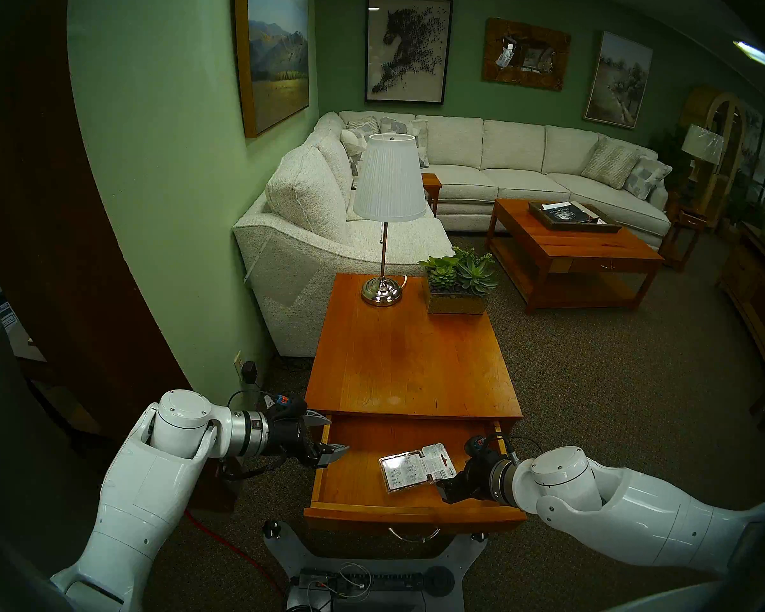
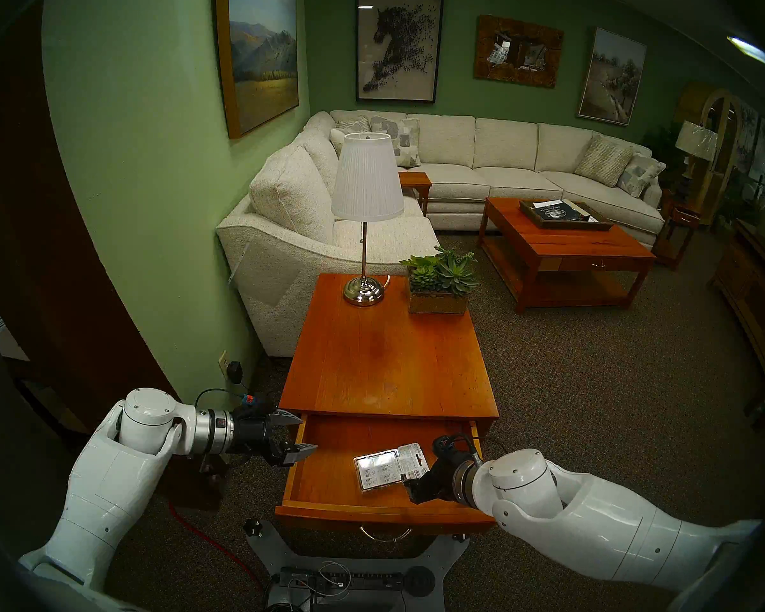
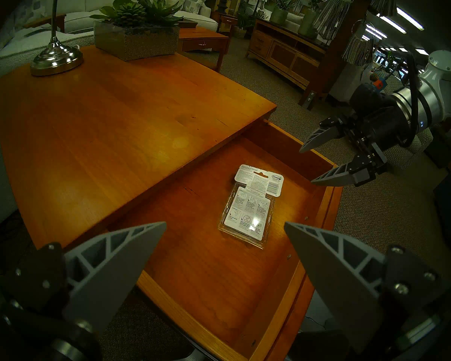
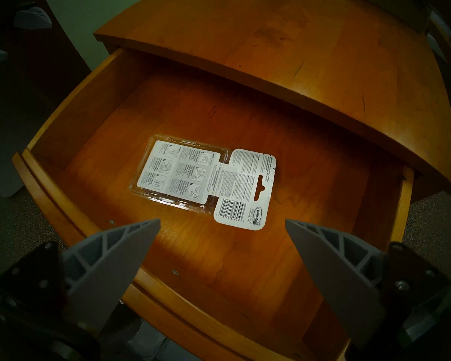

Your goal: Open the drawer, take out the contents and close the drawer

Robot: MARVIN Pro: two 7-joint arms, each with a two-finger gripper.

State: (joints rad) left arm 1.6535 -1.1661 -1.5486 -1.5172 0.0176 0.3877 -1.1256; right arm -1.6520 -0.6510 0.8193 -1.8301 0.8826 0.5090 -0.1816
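The side table (image 1: 409, 355) fills the middle of my head view, its orange-brown top running away toward twelve o'clock. At its far end a lamp (image 1: 383, 218) stands at about eleven, and a planter of succulents (image 1: 458, 288) just beside it at about one.

From the table's near edge the drawer (image 1: 327, 478) stands pulled out toward six o'clock, its silver bail handle (image 1: 414, 534) centred on the front. The floor of the drawer is wood, bare but for one thing.

My left arm comes in from nine o'clock. My left gripper (image 1: 330, 434) hangs over the drawer's left wall, fingers spread wide, holding nothing; in its wrist view both grey fingertips (image 3: 130, 251) frame open air above the drawer.

My right arm comes in from four o'clock. My right gripper (image 3: 307, 163) sits over the drawer's right front corner, tilted down and toward the middle, jaws as wide as they go and empty. From its own wrist camera the fingertips (image 4: 130, 245) stand apart, clear of the pack.

The blister pack (image 1: 416, 465) lies flat on the drawer floor, right of centre, printed white card upward. In the right wrist view it (image 4: 201, 180) sits at twelve o'clock from my fingers, hang-tab end toward three, touched by neither gripper.
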